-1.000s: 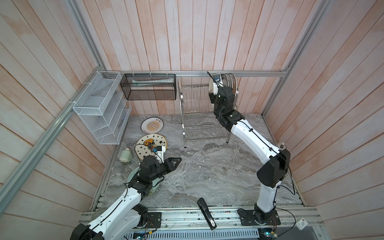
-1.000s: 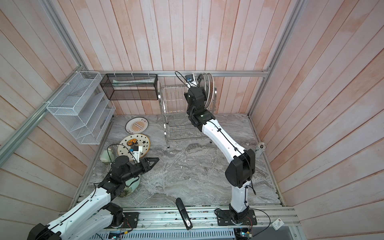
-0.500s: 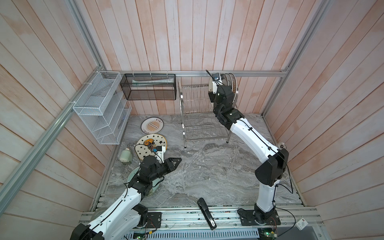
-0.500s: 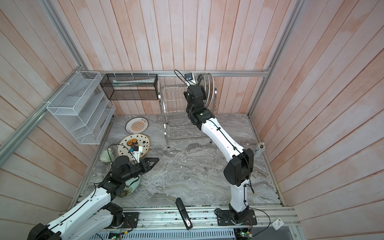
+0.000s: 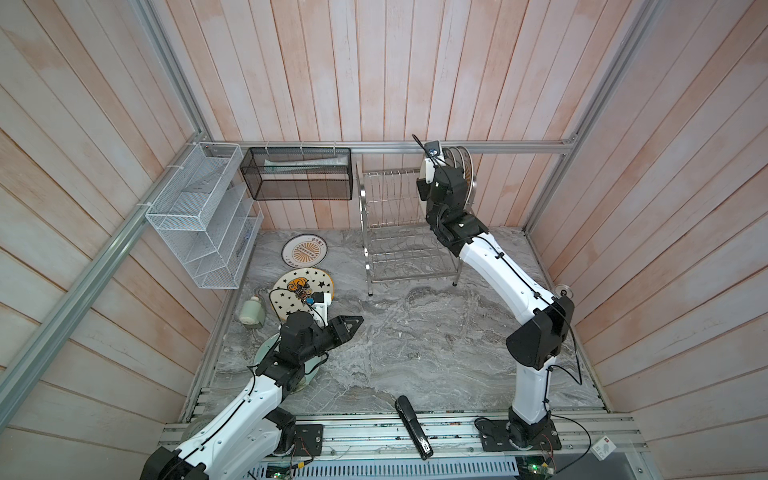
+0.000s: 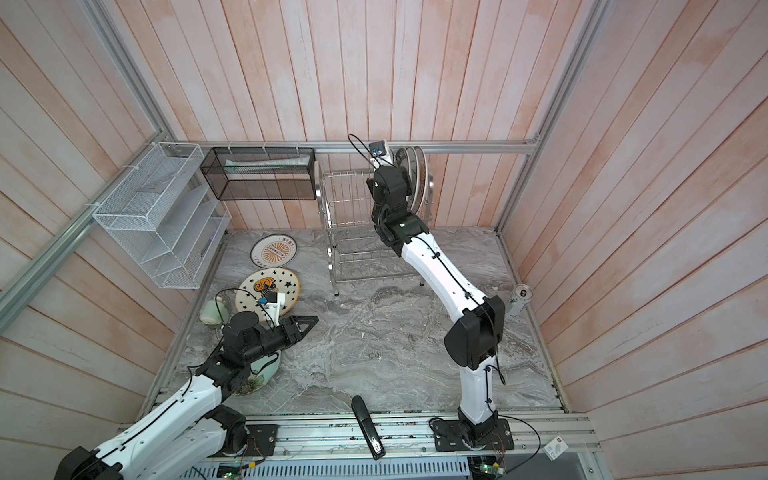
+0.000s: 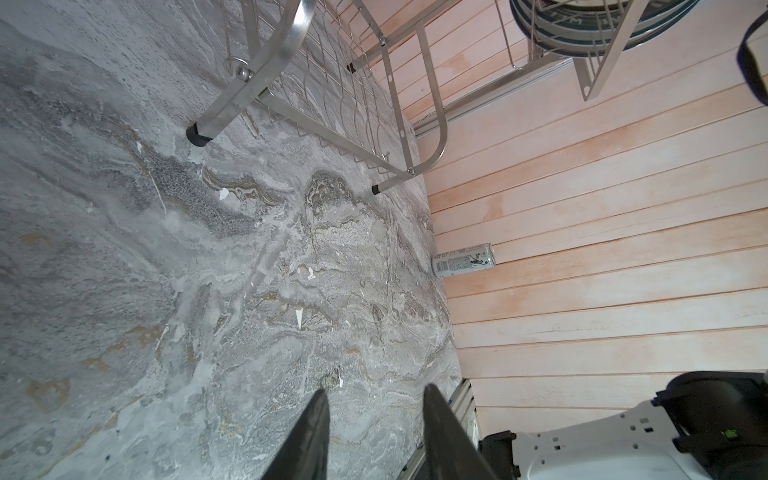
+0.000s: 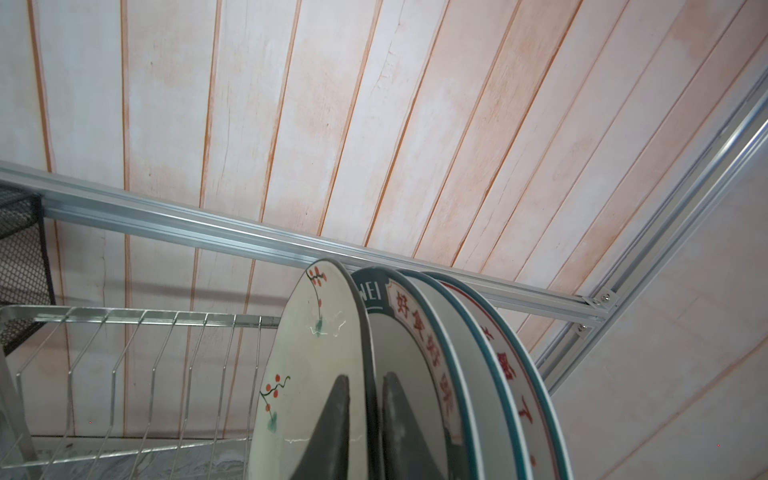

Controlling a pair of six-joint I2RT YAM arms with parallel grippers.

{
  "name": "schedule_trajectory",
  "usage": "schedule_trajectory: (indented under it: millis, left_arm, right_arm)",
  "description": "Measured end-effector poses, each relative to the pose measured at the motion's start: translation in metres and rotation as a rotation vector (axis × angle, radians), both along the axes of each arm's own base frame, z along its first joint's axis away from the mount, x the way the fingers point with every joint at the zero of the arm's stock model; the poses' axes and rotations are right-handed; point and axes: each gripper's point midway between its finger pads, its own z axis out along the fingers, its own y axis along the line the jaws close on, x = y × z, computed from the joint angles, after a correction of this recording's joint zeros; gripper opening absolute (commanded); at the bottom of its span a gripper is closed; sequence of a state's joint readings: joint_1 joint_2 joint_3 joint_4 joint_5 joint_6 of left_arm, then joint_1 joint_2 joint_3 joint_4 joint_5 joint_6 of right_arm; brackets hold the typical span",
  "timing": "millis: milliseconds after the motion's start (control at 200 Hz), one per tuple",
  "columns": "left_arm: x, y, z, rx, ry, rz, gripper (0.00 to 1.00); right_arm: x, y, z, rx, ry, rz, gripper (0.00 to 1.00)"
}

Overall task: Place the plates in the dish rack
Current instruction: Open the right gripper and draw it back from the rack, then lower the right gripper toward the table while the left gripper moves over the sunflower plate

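Right end effector (image 8: 365,376): fingers straddle the rim of the flowered plate (image 8: 316,353), one on its face and one behind it. The gap is narrow, so I can't tell whether it's pinching or just clear. That plate stands on edge at the right end of the dish rack (image 5: 409,257) upper tier, close against the teal-rimmed plates (image 8: 419,332) standing behind it. Left end effector (image 7: 376,390): fingers apart and empty, well above the marble tabletop (image 5: 415,332), pointing right, across the open tabletop in front of the rack and well apart from it. Star plate (image 5: 291,291) lies flat just behind the left wrist, with the sunburst plate (image 5: 305,251) flat further back, near the rack's left legs. Pale green plate (image 5: 266,357) lies flat under the left arm, mostly hidden. Drink can (image 7: 463,259) stands by the right wall.
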State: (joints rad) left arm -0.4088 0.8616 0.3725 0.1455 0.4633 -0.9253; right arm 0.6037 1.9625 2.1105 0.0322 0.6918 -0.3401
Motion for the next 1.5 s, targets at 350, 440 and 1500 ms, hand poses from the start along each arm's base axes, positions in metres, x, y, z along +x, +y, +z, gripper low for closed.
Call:
schedule_trajectory:
  millis: [350, 440, 1500]
  left_arm:
    - [0.0, 0.0, 0.0, 0.002, -0.001, -0.001, 0.4]
    - [0.0, 0.0, -0.001, 0.004, -0.002, -0.002, 0.39]
    - [0.028, 0.019, 0.042, 0.151, -0.085, 0.126, 0.42]
  right_arm:
    - [-0.001, -0.003, 0.011, 0.021, -0.03, -0.003, 0.21]
    - [-0.001, -0.004, 0.012, 0.022, -0.032, -0.003, 0.24]
    - [-0.159, -0.108, 0.064, 0.268, -0.151, 0.222, 0.62]
